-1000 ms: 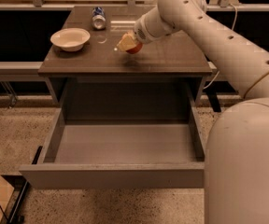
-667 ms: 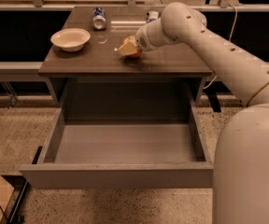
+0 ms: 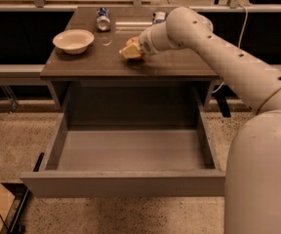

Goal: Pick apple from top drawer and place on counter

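Observation:
My gripper point(image 3: 130, 51) is low over the middle of the dark brown counter point(image 3: 174, 66), opening around the red apple point(image 3: 133, 43). The apple sits at or just above the counter surface; the pale fingers cover most of it, and I cannot tell whether it touches. My arm reaches in from the right across the counter. The top drawer point(image 3: 123, 183) is pulled fully open below, and its grey bottom holds nothing.
A white bowl point(image 3: 73, 40) stands at the counter's left. Two cans point(image 3: 103, 19) point(image 3: 159, 17) lie near the back edge. A dark rail runs behind the cabinet. My white base point(image 3: 262, 179) fills the lower right, next to the drawer's right side.
My gripper with the apple has moved slightly lower and a little left over the counter. The drawer, bowl and cans have not moved.

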{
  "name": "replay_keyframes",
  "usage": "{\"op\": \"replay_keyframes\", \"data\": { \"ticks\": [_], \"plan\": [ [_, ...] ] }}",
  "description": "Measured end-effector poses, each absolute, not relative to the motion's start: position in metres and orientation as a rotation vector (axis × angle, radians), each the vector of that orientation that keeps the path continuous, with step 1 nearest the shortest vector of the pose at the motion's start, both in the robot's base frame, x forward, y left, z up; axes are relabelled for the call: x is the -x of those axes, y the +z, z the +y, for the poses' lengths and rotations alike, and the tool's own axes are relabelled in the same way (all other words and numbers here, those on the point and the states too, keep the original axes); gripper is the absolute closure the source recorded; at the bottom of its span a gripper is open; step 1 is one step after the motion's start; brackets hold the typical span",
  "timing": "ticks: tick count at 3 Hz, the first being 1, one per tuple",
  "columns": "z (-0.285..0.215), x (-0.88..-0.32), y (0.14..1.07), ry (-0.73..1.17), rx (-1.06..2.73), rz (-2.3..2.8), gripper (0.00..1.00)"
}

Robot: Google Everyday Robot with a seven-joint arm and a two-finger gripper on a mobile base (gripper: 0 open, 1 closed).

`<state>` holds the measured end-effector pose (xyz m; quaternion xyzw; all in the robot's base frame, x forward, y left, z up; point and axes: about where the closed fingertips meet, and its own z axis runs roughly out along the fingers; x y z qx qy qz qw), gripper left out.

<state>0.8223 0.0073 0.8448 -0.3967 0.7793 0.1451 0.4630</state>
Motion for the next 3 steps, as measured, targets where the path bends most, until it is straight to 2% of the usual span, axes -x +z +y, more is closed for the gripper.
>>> {"op": "replay_keyframes", "data": {
  "ticks": [1,3],
  "plan": [
    [0.0083,-0.8222,0.8443,0.358,0.976,1.916,0.04],
    [0.0093,-0.8222,0.8434,0.360,0.978,1.917,0.00]
  ]
}}
